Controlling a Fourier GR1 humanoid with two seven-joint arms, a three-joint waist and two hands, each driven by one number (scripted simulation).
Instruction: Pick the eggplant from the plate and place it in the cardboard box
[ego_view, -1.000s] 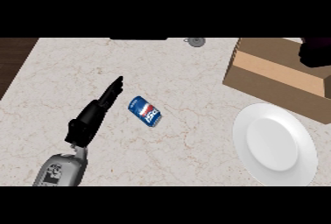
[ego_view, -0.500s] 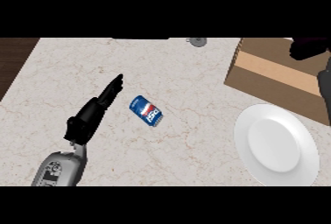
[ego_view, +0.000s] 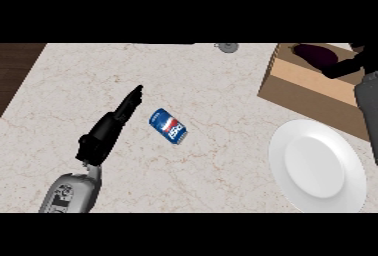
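- Eggplant (ego_view: 316, 54): dark purple, above the cardboard box's floor at the box's far end, near the view's upper right. Nearly all of it shows, just below the top edge and beside the right hand.
- Cardboard box: brown, open top, set at the bench's right far corner, skewed to the bench edge. Its near wall stands just beside the plate's far rim.
- Right hand (ego_view: 345, 65): black, over the box's right part, beside the eggplant. Whether it touches the eggplant cannot be told. Fingers are mostly out of view, so whether they are spread or closed cannot be told either. Grey forearm runs down the right edge of the view.
- Plate (ego_view: 319, 167): white, round, on the bench at lower right, nothing on it.
- Can (ego_view: 169, 126): blue with red and white marking, lying on its side near the bench's middle, well apart from plate and box.
- Left hand (ego_view: 111, 127): black, fingers straight and held together, pointing up and to the right, holding nothing. Its fingertips are near the can, not touching it. Grey forearm enters from lower left.
- Bench (ego_view: 207, 85): pale marbled top; dark wood strip at the far left.
- Small grey round object (ego_view: 227, 47) at the bench's far edge; cannot tell what it is.
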